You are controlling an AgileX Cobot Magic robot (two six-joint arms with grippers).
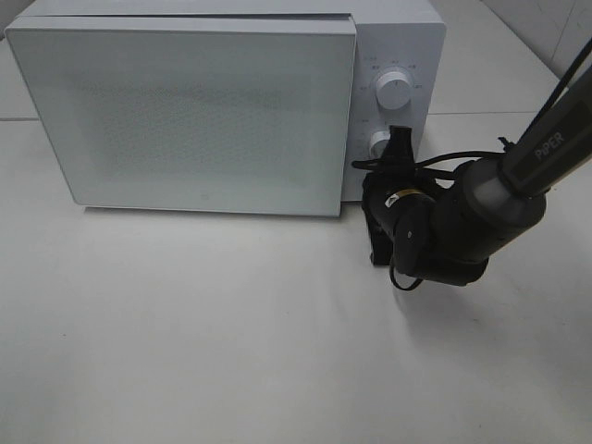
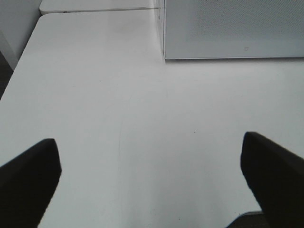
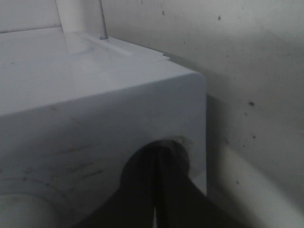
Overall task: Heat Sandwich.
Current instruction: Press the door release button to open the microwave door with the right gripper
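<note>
Resting at the lower knob point(image 1: 379, 143) of the microwave point(image 1: 185, 111), the right gripper point(image 1: 400, 139) is pinched shut; the left gripper point(image 2: 149, 142) gapes empty. The sandwich is out of sight (perhaps behind the slightly open door). Soft, light, loosely layered, it likely wants a gentle hold across its crusts.

The white microwave point(image 1: 412, 32) stands on the bench point(image 1: 185, 351), door point(image 1: 185, 111) slightly ajar, two knobs point(image 1: 395, 91) at its right.
</note>
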